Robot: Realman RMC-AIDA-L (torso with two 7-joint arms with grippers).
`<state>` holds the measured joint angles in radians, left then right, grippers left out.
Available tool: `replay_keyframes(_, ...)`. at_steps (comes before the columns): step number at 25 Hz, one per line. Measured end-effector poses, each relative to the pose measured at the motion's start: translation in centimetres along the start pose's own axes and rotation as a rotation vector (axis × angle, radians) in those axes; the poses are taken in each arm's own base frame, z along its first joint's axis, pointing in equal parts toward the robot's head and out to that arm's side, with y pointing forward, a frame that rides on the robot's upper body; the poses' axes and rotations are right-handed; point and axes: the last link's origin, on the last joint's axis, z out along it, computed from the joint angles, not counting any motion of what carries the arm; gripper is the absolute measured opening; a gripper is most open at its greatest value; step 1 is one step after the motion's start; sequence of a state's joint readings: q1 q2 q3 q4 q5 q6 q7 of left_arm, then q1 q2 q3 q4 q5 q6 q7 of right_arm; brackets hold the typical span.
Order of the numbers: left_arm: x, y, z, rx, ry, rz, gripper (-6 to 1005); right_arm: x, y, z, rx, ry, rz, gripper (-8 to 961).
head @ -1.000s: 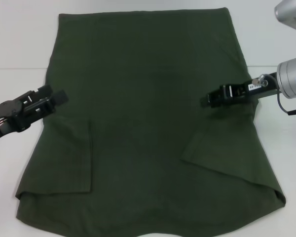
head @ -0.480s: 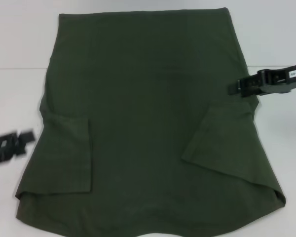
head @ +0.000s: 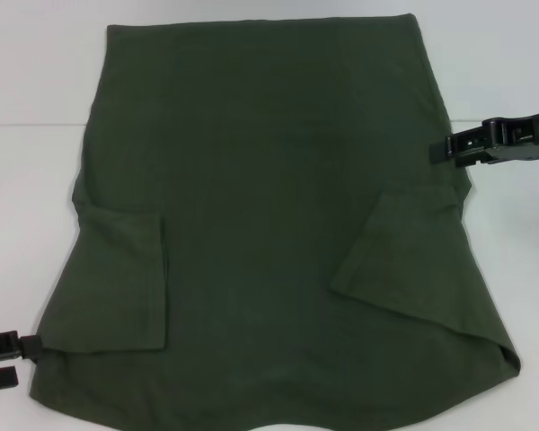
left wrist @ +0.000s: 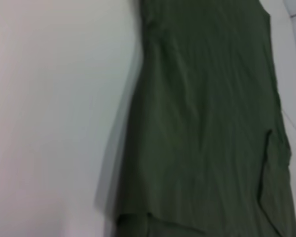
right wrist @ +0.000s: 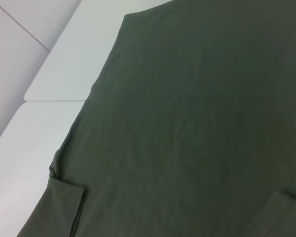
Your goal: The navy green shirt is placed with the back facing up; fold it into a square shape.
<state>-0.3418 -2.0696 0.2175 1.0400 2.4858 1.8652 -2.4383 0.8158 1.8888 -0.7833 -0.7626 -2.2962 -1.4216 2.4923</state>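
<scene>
From the head view, the dark olive-green cotton shirt lies flat on the white table, back up, both sleeves folded inward. The right gripper has pulled back to the shirt's right edge and the left gripper to its lower-left corner (left fingers open, right finger spread impossible to judge), so the next fold seems due. Both wrist views show only plain cloth and table, with no legible writing; the tag on the right arm is unreadable.

Left gripper sits at the lower left corner of the head view; right gripper reaches in from the right edge — both tilted downward, pointing inward.
</scene>
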Motion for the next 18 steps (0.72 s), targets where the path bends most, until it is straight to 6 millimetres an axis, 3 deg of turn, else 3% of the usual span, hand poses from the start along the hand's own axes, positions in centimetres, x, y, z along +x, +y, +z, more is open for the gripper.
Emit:
replay_keyframes(9,0.1,-1.9,1.8,0.07,0.014,-0.103,794,0.4,-0.3,0.0,0.001,-0.002,0.009,577)
replay_keyframes(18,0.3,-1.8,3.0,0.069,0.012,-0.122,794,0.8,-0.6,-0.1,0.005,-0.001,0.013,577)
